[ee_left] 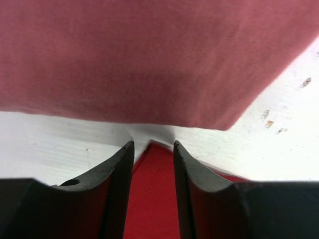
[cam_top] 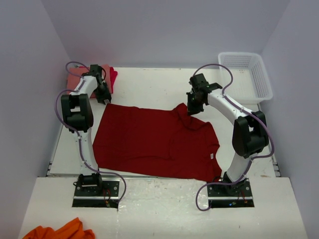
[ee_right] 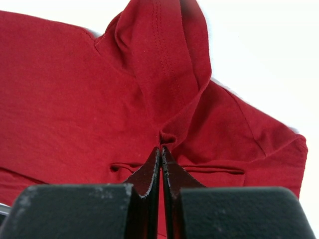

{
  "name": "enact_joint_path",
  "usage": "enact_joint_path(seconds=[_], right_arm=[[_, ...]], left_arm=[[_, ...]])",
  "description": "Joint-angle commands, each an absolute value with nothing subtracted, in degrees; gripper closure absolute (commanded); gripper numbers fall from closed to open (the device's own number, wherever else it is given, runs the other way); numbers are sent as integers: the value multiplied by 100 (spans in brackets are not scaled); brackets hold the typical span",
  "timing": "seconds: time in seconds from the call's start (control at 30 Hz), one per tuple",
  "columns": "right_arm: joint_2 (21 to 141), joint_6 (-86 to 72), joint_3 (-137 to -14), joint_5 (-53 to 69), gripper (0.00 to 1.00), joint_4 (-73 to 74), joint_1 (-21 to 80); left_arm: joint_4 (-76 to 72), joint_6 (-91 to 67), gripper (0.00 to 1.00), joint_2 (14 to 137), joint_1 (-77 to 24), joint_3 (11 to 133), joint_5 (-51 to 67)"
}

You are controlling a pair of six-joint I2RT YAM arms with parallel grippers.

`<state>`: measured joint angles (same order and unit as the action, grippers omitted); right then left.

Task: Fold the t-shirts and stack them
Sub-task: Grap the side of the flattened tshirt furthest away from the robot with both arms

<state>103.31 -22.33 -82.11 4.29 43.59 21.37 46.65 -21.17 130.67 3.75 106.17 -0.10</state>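
The big dark red t-shirt (cam_top: 154, 144) lies spread across the middle of the table, its small white neck label (cam_top: 213, 156) near the right edge. My right gripper (cam_top: 192, 110) is shut on a bunched fold at the shirt's far right corner, and the cloth (ee_right: 164, 74) rises as a ridge from the gripper's (ee_right: 162, 148) tips. My left gripper (cam_top: 105, 98) stands at the far left corner. Its jaws (ee_left: 153, 144) are apart, astride the pointed tip of red cloth (ee_left: 152, 199). Just beyond lies the folded salmon-pink t-shirt (ee_left: 149, 59) (cam_top: 79, 79), with a brighter red t-shirt (cam_top: 112, 77) beside it.
A white mesh basket (cam_top: 246, 74) stands at the back right of the table. An orange cloth (cam_top: 60, 231) lies on the lower shelf at the near left. Grey walls close in the table on the left, back and right.
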Motion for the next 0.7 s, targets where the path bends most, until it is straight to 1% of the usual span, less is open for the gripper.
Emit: enact_joint_path(seconds=[0.0,0.1,0.23,0.4,0.43,0.53,0.6,0.67], right_arm=[[10195,-2294,-8393,527,100,4298,2136],[10187,-2329,-8394,536,100,4307,2127],[10099,-2356,-8385,545,100,4324,2136],[10046,-2364,-8376,501,100,4377,2136],[10028,-2373,-8376,510,100,4377,2136],[10055,-2390,-8376,519,100,4395,2136],[10072,-2408,-8359,527,100,4368,2136],[10090,-2426,-8350,484,100,4359,2136]], left_arm=[[4491,-2030,62,13096,360,10345,570],[4386,-2048,62,12999,352,10152,791],[4394,-2013,64,13017,352,10028,668],[4412,-2021,76,13113,352,10046,659],[4430,-2021,82,13122,360,10046,650],[4456,-2048,95,13105,352,9993,580],[4456,-2057,100,13026,352,9923,545],[4421,-2074,100,12868,360,9862,475]])
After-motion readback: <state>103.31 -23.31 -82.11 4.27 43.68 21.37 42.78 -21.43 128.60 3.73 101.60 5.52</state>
